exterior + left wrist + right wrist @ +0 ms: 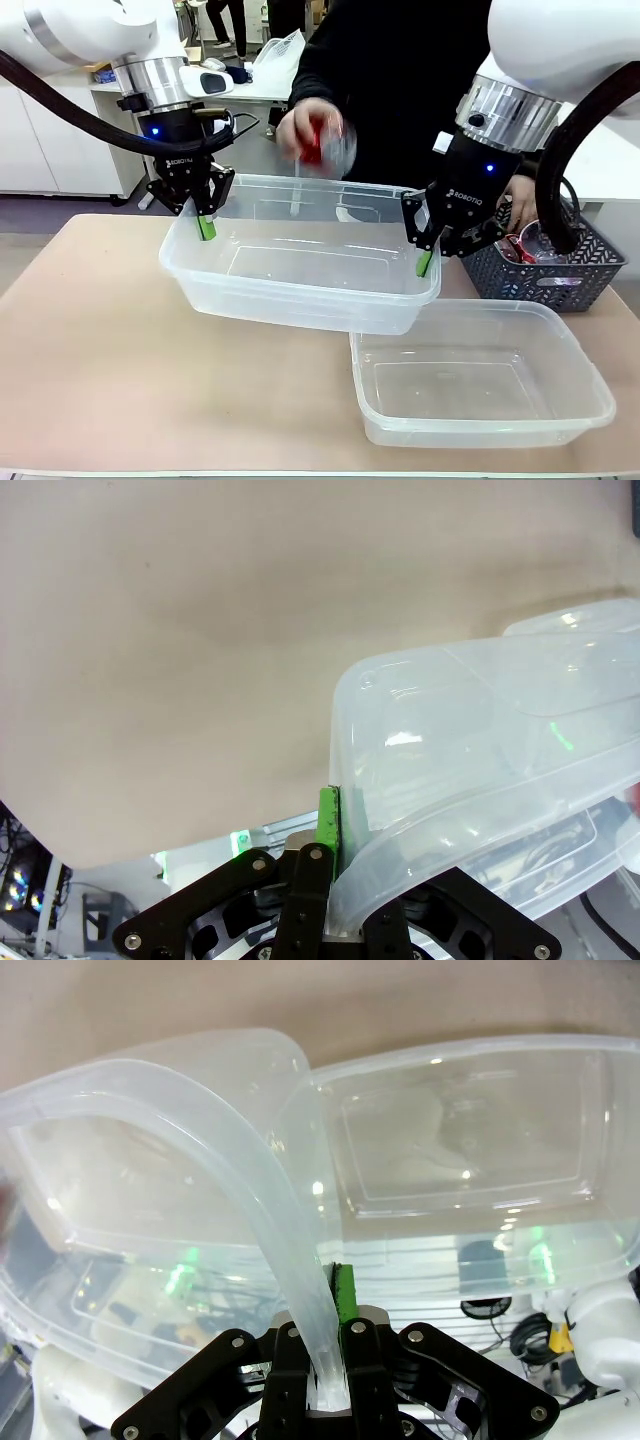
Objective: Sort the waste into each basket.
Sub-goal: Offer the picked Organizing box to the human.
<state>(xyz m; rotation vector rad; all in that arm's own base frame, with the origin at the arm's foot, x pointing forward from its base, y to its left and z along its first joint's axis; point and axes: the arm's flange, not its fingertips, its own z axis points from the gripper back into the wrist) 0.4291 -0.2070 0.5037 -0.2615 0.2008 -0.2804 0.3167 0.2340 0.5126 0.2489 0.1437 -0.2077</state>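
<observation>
Here, two robot arms hold a clear plastic tub (pixel 300 270) raised off the table (pixel 100 350), the left claw (pixel 204 222) clamped on the rim at one end and the right claw (pixel 425 256) clamped on the rim at the other, while a second clear tub (pixel 480 385) sits on the table just beside and partly under it. Across the table, a person's hand (pixel 305 130) holds a clear plastic item with red on it above the raised tub's far edge; more waste lies in a dark grey lattice basket (pixel 570 265) at the right. The thin rim visibly bends in both wrist views, so a dropped item could likely jolt the tub out of either pinch; uneven motion between the arms might twist it free or knock its corner against the tub below.
</observation>
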